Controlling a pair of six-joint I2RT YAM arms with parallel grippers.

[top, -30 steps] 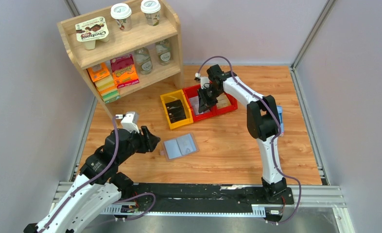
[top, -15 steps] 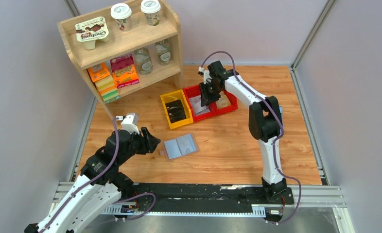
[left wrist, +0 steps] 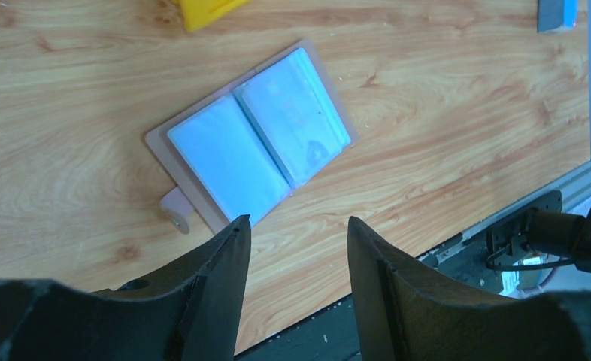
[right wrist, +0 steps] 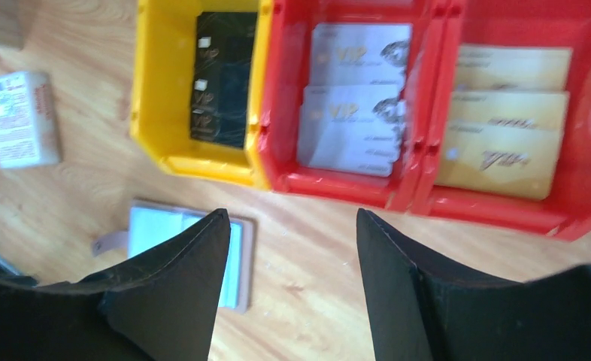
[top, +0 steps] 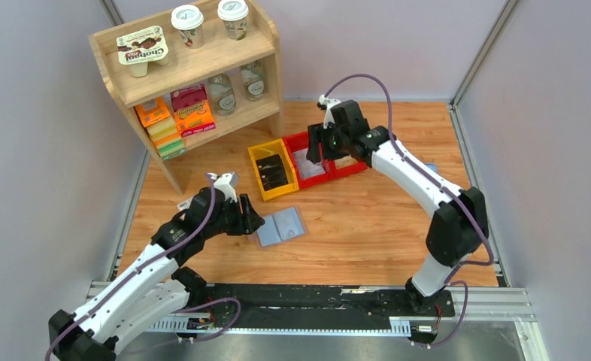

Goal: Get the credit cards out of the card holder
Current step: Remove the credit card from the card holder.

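The card holder (top: 280, 226) (left wrist: 255, 143) lies open and flat on the wooden table, blue-grey inside with a pinkish-grey rim. A pale credit card (left wrist: 298, 116) shows in its right-hand pocket. My left gripper (top: 252, 222) (left wrist: 296, 226) is open and empty, hovering just by the holder's near left edge, beside its snap tab (left wrist: 176, 212). My right gripper (top: 315, 147) (right wrist: 291, 218) hangs open and empty above the red bins. Silver cards (right wrist: 356, 98) and gold cards (right wrist: 503, 120) lie in the red bins, black cards (right wrist: 221, 75) in the yellow bin. A corner of the holder (right wrist: 236, 252) shows past the right gripper's left finger.
The yellow bin (top: 272, 171) and the red bins (top: 330, 159) stand behind the holder. A wooden shelf (top: 187, 75) with cups, bottles and boxes fills the back left. A small white packet (right wrist: 22, 116) lies left of the yellow bin. A blue object (left wrist: 556, 11) lies far right.
The right gripper has opened and lifted a little over the red bins, its elbow swinging out to the right. The left arm has reached right, up to the holder's edge.
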